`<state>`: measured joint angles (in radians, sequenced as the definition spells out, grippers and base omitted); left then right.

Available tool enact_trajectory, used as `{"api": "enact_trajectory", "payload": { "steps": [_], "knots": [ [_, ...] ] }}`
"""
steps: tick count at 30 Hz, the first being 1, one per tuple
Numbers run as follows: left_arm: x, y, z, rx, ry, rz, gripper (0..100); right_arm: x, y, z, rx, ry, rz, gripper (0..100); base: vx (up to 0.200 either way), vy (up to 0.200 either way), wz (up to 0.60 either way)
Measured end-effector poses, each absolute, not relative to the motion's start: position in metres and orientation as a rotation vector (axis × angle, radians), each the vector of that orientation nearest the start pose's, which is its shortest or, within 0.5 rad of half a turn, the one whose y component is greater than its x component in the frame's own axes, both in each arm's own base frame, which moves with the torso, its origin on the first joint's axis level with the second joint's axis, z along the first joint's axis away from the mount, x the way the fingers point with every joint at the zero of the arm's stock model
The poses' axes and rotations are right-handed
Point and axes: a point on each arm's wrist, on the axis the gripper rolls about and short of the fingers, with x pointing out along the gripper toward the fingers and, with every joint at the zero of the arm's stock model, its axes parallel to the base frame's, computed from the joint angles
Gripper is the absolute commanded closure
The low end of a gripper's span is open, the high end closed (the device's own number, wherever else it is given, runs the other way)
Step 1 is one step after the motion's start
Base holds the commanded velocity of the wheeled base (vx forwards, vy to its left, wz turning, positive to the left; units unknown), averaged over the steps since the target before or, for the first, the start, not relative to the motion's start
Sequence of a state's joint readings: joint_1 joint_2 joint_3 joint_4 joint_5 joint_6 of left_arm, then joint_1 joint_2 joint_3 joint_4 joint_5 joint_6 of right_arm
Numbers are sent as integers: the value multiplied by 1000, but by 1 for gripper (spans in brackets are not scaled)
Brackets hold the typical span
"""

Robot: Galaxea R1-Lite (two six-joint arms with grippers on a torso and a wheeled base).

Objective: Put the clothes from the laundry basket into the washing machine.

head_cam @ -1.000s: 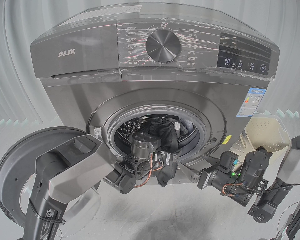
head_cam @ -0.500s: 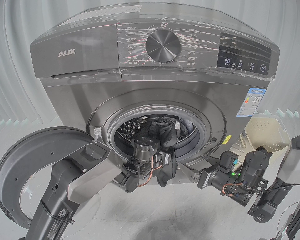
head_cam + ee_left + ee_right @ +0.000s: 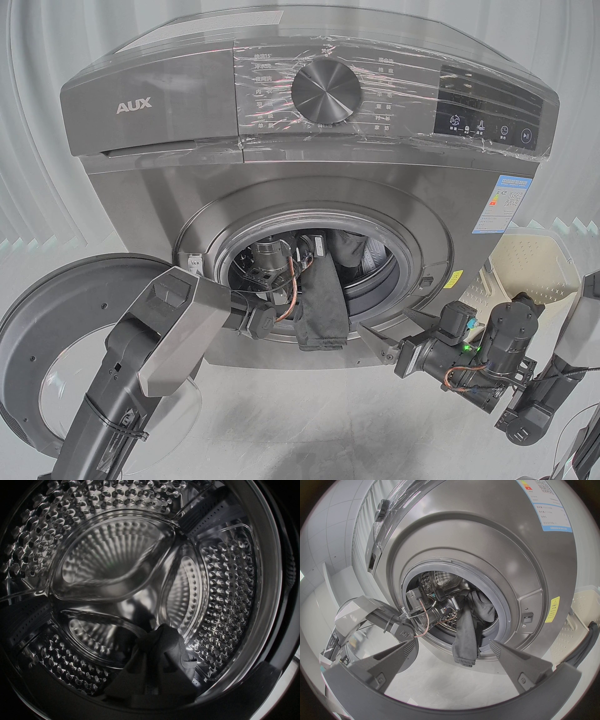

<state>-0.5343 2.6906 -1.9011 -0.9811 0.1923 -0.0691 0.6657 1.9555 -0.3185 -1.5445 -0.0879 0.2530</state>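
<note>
Left gripper is inside the washing machine opening, jaws pinching a dark garment that hangs over the door rim; right gripper is low in front, jaws spread, near the laundry basket.

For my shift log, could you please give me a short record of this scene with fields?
Washing machine: door swung open to the robot's left.
Dark garment: draped over the opening's lower rim, part inside the drum, part hanging outside.
Left claw: inside the opening, at the garment's upper end.
Right claw: open, empty, in front of the machine, below and right of the opening.
Laundry basket: pale, on the floor to the right of the machine.
</note>
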Motion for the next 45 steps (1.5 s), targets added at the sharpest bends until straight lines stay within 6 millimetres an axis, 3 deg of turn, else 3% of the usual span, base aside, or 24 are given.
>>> {"api": "enact_trajectory", "payload": {
  "steps": [4, 8, 19, 25, 26, 36, 41, 45],
  "knots": [
    [475, -273, 75, -142, -165, -342, 0, 220, 170, 89, 211, 161, 562, 0, 0, 0, 0],
    [468, -275, 58, -119, -99, -354, 0, 220, 170, 89, 211, 161, 562, 0, 0, 0, 0],
    [417, -291, 13, -34, 125, -498, 0, 220, 170, 89, 211, 161, 563, 0, 0, 0, 0],
    [409, -293, 1, -8, 157, -515, 0, 220, 170, 89, 211, 160, 564, 0, 0, 0, 0],
    [409, -293, -1, -6, 161, -515, 100, 220, 171, 89, 211, 160, 564, 0, 0, 0, 0],
    [415, -292, -6, -8, 158, -507, 100, 220, 171, 90, 213, 155, 566, 0, 0, 0, 0],
    [427, -293, 13, -41, 85, -483, 100, 221, 171, 90, 214, 153, 566, 0, 0, 0, 0],
    [447, -293, 46, -88, -35, -432, 100, 221, 171, 91, 214, 152, 566, 0, 0, 0, 0]
  ]
}}
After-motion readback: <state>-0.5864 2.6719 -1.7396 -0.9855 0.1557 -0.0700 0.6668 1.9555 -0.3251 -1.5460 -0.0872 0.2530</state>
